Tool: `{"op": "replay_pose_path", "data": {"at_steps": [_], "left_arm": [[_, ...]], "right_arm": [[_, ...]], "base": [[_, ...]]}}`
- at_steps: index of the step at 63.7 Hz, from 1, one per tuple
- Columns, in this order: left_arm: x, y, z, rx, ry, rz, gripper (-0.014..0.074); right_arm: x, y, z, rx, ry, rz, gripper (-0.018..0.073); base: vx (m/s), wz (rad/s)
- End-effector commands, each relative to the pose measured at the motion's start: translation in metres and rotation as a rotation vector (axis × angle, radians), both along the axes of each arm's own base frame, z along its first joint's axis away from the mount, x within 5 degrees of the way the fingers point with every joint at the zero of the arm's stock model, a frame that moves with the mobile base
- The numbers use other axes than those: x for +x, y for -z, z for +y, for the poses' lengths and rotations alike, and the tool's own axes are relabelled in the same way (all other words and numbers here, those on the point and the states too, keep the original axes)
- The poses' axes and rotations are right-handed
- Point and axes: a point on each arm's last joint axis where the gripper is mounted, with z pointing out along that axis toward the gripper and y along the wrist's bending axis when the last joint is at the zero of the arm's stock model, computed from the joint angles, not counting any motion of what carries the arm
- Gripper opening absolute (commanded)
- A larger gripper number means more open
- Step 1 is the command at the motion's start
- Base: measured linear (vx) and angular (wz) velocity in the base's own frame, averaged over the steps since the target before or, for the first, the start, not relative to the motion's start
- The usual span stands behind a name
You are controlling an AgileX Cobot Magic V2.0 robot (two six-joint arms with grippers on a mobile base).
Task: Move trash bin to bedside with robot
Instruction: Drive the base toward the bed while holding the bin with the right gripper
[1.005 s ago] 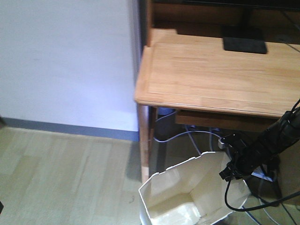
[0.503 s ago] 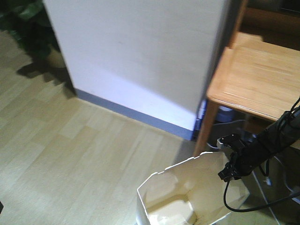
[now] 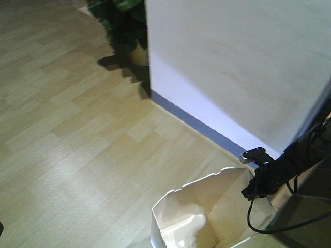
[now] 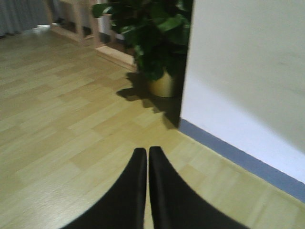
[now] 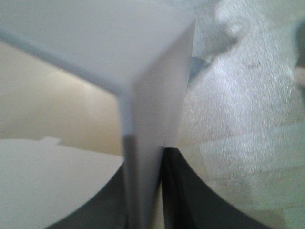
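Bin [image 3: 207, 206] is pinched at one rim edge by the right gripper [image 3: 252, 188]; the left gripper [image 4: 147, 157] is closed, empty. Grip may be lost if the wall [image 3: 232, 77] is clipped.

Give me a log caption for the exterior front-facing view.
Right end effector clamps the rim of the white trash bin; white wall, potted plant and wood floor beyond.
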Motion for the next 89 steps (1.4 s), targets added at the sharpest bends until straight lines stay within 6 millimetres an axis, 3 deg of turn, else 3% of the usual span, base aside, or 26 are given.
{"op": "replay_pose_path", "data": {"at_steps": [1,62,89], "left_arm": [[0.0026,-0.0043,-0.0003,-0.006,0.002,-0.052,-0.0006],[0.0026,-0.0043,-0.0003,-0.006,0.002,-0.052,-0.0006],[0.0026,-0.0043,-0.0003,-0.006,0.002,-0.052,-0.0006]], "right_arm": [[0.0085,-0.0292,0.0084,0.118,0.002,0.0,-0.0005],[0.0084,-0.0292,0.0085,0.119,0.002,0.0,-0.0005],[0.0084,-0.0292,0.0085,0.119,0.002,0.0,-0.0005]], "base": [[0.09,0.61],[0.18,0.7],[0.27,0.31]]}}
